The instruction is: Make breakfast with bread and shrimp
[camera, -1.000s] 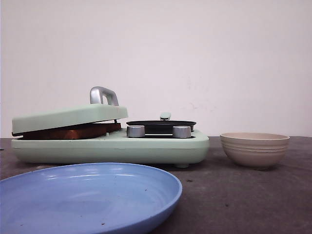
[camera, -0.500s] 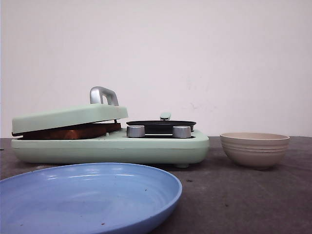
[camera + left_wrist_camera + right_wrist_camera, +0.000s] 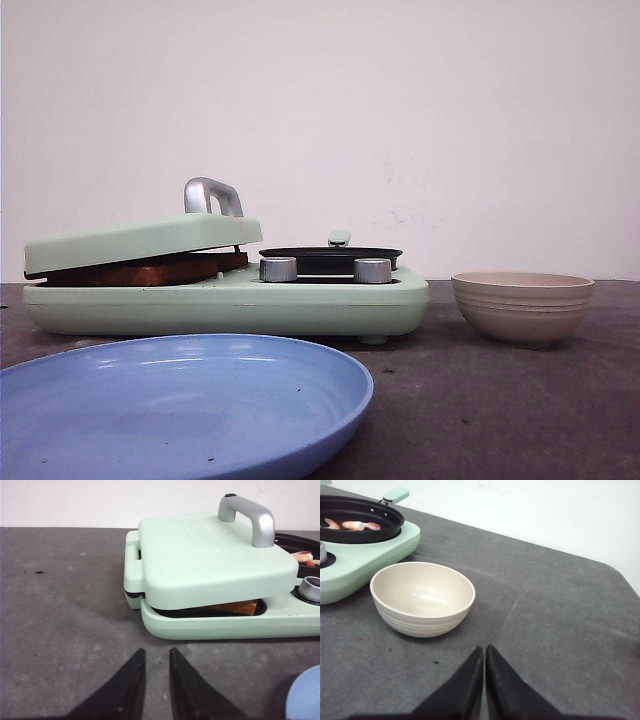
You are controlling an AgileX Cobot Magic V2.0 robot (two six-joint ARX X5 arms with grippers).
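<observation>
Nearest in front view: wide shallow blue plastic plate [image 3: 180,400] on the dark grey table [image 3: 500,410]; left end effector [image 3: 155,661] hangs over bare table just short of the appliance, black fingers a little apart w/ a slim gap, nothing between them; right end effector [image 3: 484,656] over bare table near the bowl, fingers pressed together, tips touching, nothing held.

Further back: beige ribbed round bowl [image 3: 422,597] w/ nothing inside, just beside the appliance's right end, apart from it; mint-green breakfast-maker appliance [image 3: 225,295] w/ two silver knobs [image 3: 278,269] on its front; its mint-green hinged lid w/ silver handle [image 3: 210,555] is tilted down, resting on the bread [image 3: 235,607], a toasted brown slice edge showing in the slot between lid & base.

Behind the knobs, on the appliance's right half: round black pan [image 3: 360,517] w/ a mint handle stub; shrimp [image 3: 360,525], a few orange-pink & pale pieces, lie inside the pan; plain white wall [image 3: 400,120] at the back.
</observation>
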